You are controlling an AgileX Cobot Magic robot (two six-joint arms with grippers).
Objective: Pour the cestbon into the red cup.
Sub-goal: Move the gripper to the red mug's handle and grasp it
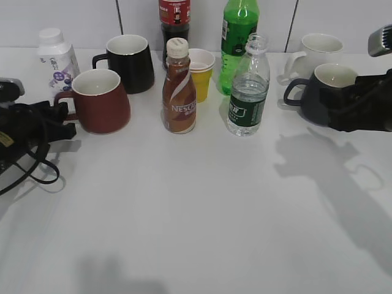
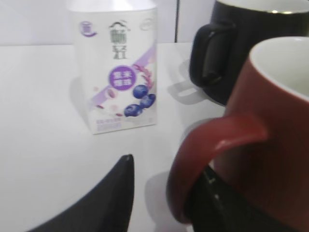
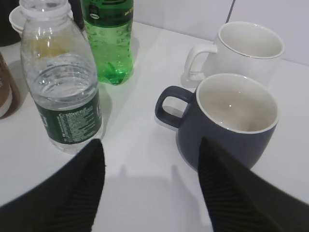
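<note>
The cestbon (image 1: 248,92), a clear ribbed bottle with a dark green label and no cap, stands upright mid-table; it also shows at the left of the right wrist view (image 3: 63,87). The red cup (image 1: 101,101) stands upright at the left. My left gripper (image 1: 67,119) is open at the cup's handle. In the left wrist view the red cup (image 2: 275,125) fills the right side, and the left gripper (image 2: 166,169) has one finger inside the handle loop and the other apart on the outside. My right gripper (image 3: 150,144) is open and empty, high over the table right of the bottle (image 1: 343,107).
A dark grey mug (image 3: 231,121) sits by the right finger, a white mug (image 3: 246,48) behind it. A Nescafe bottle (image 1: 179,92), yellow paper cup (image 1: 201,73), green bottle (image 1: 237,37), black mug (image 1: 130,61) and yogurt carton (image 2: 118,72) crowd the back.
</note>
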